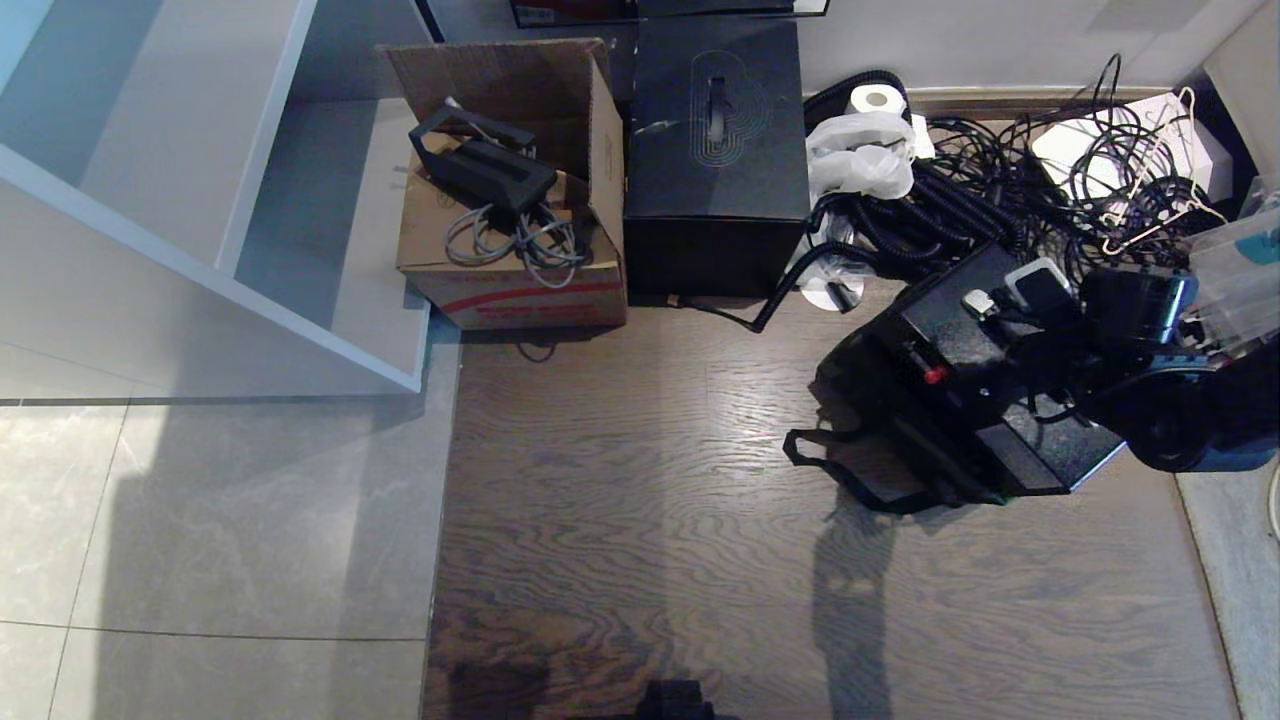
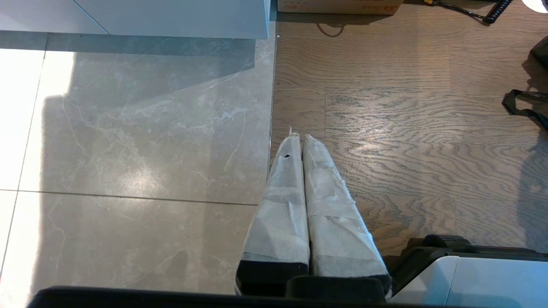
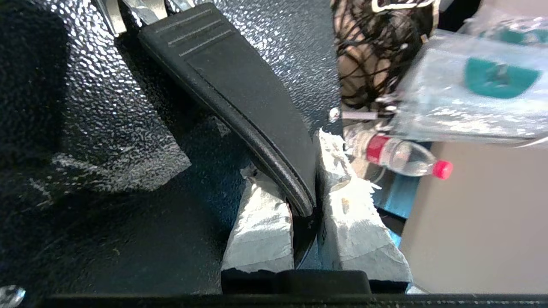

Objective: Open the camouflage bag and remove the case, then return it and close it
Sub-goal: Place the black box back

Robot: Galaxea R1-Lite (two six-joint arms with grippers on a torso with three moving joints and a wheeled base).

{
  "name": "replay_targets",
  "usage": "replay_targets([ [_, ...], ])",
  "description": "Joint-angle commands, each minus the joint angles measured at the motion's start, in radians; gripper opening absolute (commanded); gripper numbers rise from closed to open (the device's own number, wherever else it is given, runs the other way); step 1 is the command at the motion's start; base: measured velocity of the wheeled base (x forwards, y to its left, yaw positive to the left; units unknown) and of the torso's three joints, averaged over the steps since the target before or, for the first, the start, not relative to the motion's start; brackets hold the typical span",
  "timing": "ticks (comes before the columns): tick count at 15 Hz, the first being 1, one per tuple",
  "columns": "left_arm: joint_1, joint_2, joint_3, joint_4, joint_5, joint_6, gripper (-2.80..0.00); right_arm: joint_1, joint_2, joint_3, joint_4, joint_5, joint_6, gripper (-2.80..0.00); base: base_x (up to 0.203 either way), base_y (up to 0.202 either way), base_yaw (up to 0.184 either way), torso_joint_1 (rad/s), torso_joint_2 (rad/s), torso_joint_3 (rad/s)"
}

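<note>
On the wood floor (image 1: 640, 520), at the right of the head view, one case (image 1: 985, 385) of speckled black is held tilted, its small red latch (image 1: 936, 375) facing out. One right gripper (image 3: 304, 188) has its two taped fingers (image 3: 261, 226) pinched narrowly on the case's black handle (image 3: 239, 94), one finger on each side of it. Just under and beside the case lies dark fabric with one black strap loop (image 1: 830, 455) trailing on the floor, which seems to be the camouflage bag (image 1: 880, 470); its pattern cannot be made out.

One left gripper (image 2: 299, 139) hangs over the seam between pale tile (image 2: 128, 128) and wood, well apart from the case, its two wrapped fingers (image 2: 282, 205) pressed together with nothing between them.

Against the back wall stand one tall black cube box (image 1: 715, 150) with an oval pattern on top and, touching its left side, one open cardboard box (image 1: 520, 230) holding a dark bracket and a coil of grey cable (image 1: 515, 240). Right of the cube box sit one roll of white paper (image 1: 878, 98), a crumpled white plastic bag (image 1: 860, 155) and a thick tangle of black cables (image 1: 1000, 190), which crowds close behind the case. One white shelf unit (image 1: 200, 200) fills the left. The right wrist view shows one clear bottle (image 3: 402, 156) with a red cap lying beside the case, and one clear plastic container (image 3: 475, 98) with a teal mark close above it.
</note>
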Motion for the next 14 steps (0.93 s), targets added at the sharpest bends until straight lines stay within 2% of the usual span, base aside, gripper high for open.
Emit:
replay_targets([
  [1, 0.000, 0.000, 0.000, 0.000, 0.000, 0.000, -2.80, 0.000, -0.051, 0.001, 0.000, -0.003, -0.006, -2.80, 0.000, 0.000, 0.000, 0.000, 0.00, 0.000],
  [10, 0.000, 0.000, 0.000, 0.000, 0.000, 0.000, -2.80, 0.000, -0.093, -0.045, 0.028, -0.005, -0.007, -2.80, 0.000, 0.000, 0.000, 0.000, 0.00, 0.000],
  [14, 0.000, 0.000, 0.000, 0.000, 0.000, 0.000, -2.80, 0.006, -0.051, -0.044, 0.030, -0.006, 0.023, -2.80, 0.000, 0.000, 0.000, 0.000, 0.00, 0.000],
])
